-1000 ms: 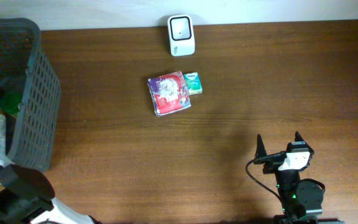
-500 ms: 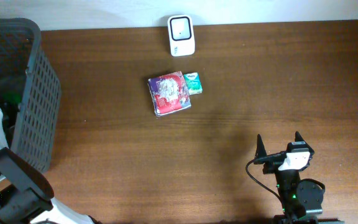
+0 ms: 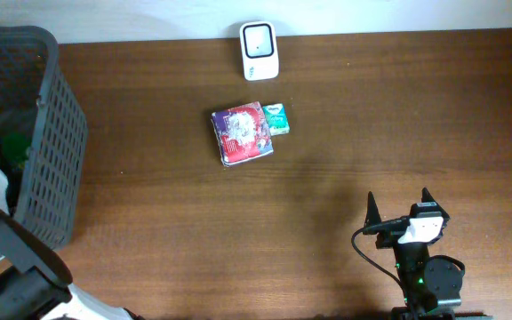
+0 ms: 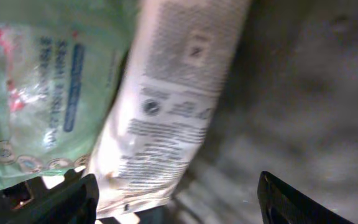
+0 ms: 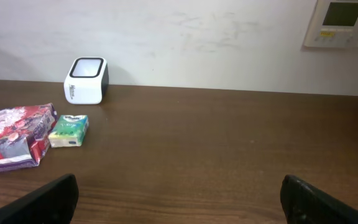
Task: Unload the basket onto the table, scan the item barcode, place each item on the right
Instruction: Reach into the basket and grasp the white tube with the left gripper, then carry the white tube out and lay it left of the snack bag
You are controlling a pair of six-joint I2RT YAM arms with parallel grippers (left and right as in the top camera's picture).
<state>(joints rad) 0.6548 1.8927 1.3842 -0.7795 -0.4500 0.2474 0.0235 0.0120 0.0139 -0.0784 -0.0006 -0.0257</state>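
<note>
In the left wrist view a white packet point(image 4: 173, 93) with black print lies slanted inside the basket, with a green packet point(image 4: 36, 93) to its left. My left gripper point(image 4: 176, 193) is open just above them. The white packet's lower end sits by the left finger point(image 4: 67, 199), and a wide gap separates it from the right finger point(image 4: 291, 202). No barcode shows. The white scanner point(image 3: 259, 50) stands at the table's far edge. My right gripper point(image 3: 401, 209) stands open and empty over the front right of the table.
The dark mesh basket point(image 3: 52, 133) stands at the table's left end, and my left arm point(image 3: 7, 267) reaches into it. A red and purple packet point(image 3: 241, 134) and a small green box point(image 3: 276, 118) lie below the scanner.
My left arm has shifted at the basket's near side, its gripper moving down. The right arm and the things on the table have not moved.
</note>
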